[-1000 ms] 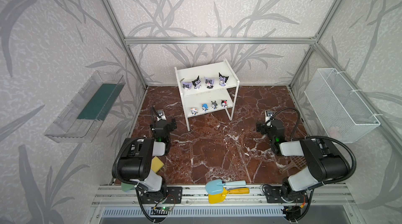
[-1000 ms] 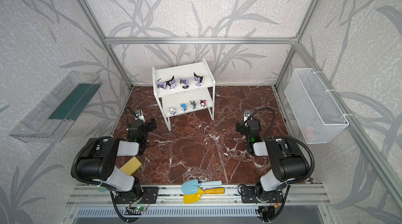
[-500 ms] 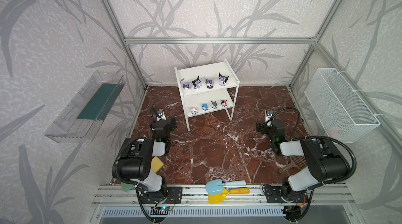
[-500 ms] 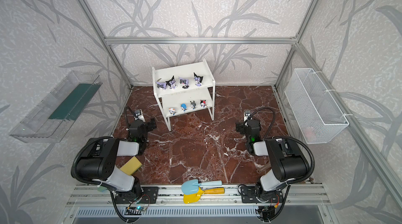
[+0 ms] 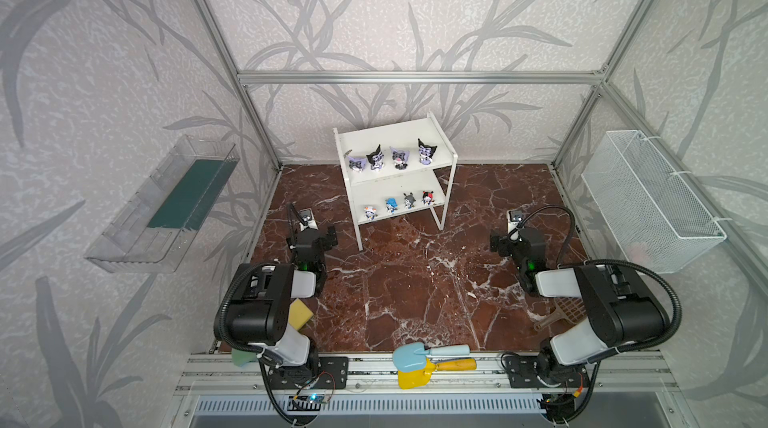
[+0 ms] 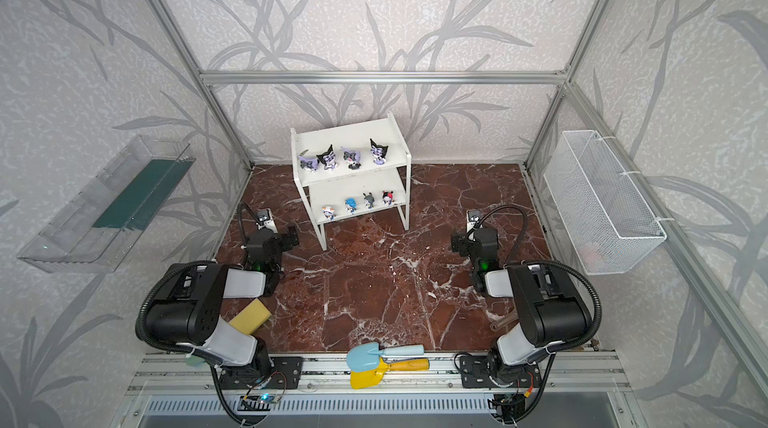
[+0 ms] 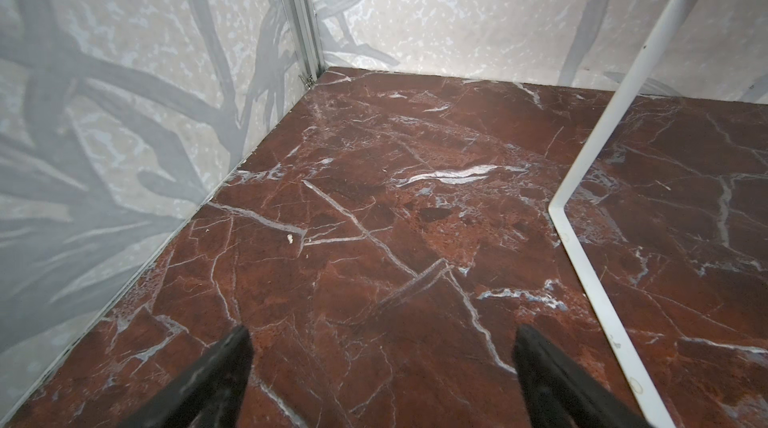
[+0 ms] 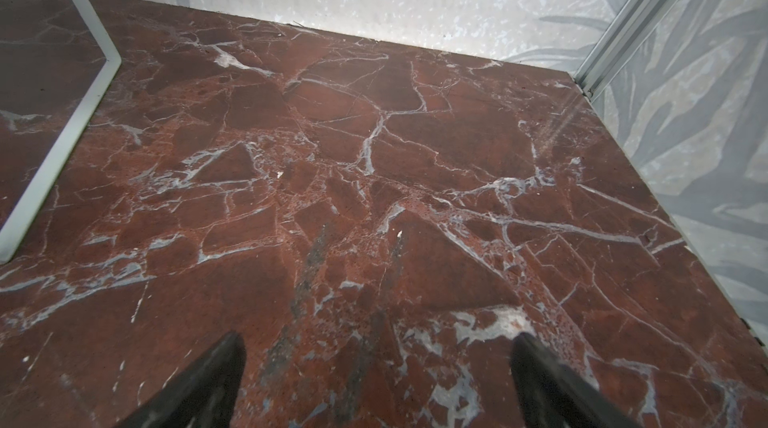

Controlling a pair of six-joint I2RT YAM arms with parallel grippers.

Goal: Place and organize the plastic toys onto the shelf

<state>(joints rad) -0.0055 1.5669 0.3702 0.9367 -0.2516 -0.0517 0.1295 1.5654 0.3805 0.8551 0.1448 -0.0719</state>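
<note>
Left gripper (image 7: 384, 334) jaws spread wide and empty, right gripper (image 8: 378, 338) likewise, both arms folded low, well apart

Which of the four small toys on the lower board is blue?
The blue toy, second from the left in a top view, between the white toy and grey toy.

**Purple above, mixed colours below**

The white two-tier shelf (image 5: 392, 134) has four purple, black and white plastic figurines (image 5: 376, 157) on its upper board. Four smaller plastic figurines (image 5: 391, 205) below run white, blue, grey and red, left to right in the frame. The marble counter (image 5: 415, 280) is red-brown with white veins. The pale walls (image 5: 415, 10) show grey leaves.
</note>
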